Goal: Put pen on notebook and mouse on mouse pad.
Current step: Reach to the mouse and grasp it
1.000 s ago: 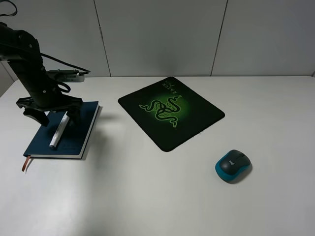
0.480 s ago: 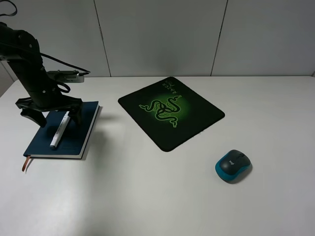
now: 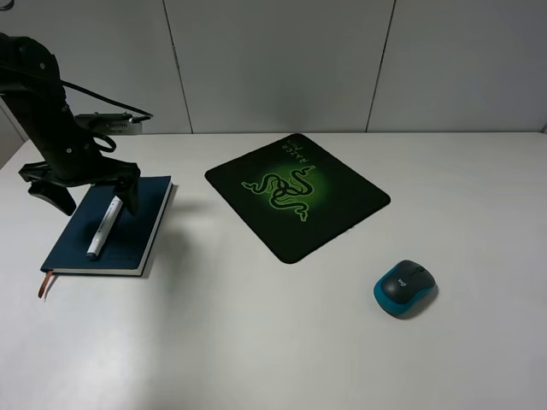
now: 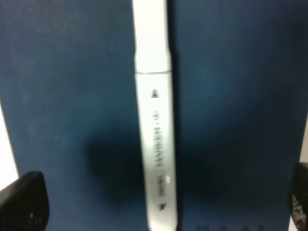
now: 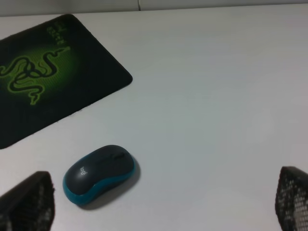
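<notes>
The pen lies flat along the cover of the notebook, roughly parallel to its long edges, and the left fingers stand spread wide on either side of it, gripping nothing. We judge that half of the task done. The left arm should rise straight up from here, because a sideways brush could roll the round barrel off the cover.

The mouse sits on the bare worktop, well apart from the mouse pad and nearer the front edge than the pad is. The right fingers are fully open and empty, above the worktop beside the mouse.

For this step we would turn the wrist so the 2 fingers line up across the mouse's teal sides, since it lies at an angle. We would descend over its middle and close low on those sides, as the rounded top would likely slip. We would then lift it clear, carry it to the pad and set it down near the green logo, well inside the edges.
</notes>
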### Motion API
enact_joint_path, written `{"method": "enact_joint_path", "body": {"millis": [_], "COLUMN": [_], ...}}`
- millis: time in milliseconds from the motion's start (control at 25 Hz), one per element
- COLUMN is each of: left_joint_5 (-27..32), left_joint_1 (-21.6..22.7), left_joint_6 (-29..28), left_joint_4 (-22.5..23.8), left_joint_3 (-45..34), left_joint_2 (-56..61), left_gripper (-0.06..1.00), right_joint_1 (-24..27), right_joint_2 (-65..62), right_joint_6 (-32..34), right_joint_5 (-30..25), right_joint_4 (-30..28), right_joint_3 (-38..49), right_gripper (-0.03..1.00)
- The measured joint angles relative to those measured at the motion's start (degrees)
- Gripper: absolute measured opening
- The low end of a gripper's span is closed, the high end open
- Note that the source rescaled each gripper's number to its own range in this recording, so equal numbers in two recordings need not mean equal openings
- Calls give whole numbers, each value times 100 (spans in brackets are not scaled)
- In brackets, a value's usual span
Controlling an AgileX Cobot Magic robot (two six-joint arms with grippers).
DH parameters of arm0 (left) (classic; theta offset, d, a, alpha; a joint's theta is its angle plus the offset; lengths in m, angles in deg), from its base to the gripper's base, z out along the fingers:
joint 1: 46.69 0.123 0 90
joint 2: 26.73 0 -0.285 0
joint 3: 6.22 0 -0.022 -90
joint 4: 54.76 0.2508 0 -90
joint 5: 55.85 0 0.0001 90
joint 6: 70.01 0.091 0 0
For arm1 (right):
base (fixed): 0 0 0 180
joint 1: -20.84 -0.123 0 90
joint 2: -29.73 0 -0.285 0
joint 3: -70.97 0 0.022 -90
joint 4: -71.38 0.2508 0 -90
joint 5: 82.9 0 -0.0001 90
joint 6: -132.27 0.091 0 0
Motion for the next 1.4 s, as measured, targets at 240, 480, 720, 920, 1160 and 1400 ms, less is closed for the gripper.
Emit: {"method": "enact_joint_path", "body": {"millis": [240, 480, 720, 920, 1160, 1400], "left_joint_5": [301, 884, 1703, 2065, 2323, 2335], "left_joint_1": [0, 0, 0, 0, 0, 0], "left_joint_6": [-7, -12, -5, 52, 68, 70], "left_joint_4": [0, 0, 0, 5, 5, -13], "left_joint_3": [0, 0, -12, -371, -915, -1429], "left_joint_2": [418, 1099, 1997, 2975, 4341, 5899], "left_gripper": [100, 100, 100, 100, 100, 100], "right_joint_1": [0, 0, 0, 0, 0, 0], "right_joint_2": [0, 0, 0, 0, 0, 0], "right_joint_6": [0, 0, 0, 0, 0, 0], "right_joint_5": [0, 0, 0, 0, 0, 0], "right_joint_4": [0, 0, 0, 0, 0, 0], "right_joint_3": [0, 0, 0, 0, 0, 0], "right_gripper": [100, 100, 100, 100, 100, 100]}}
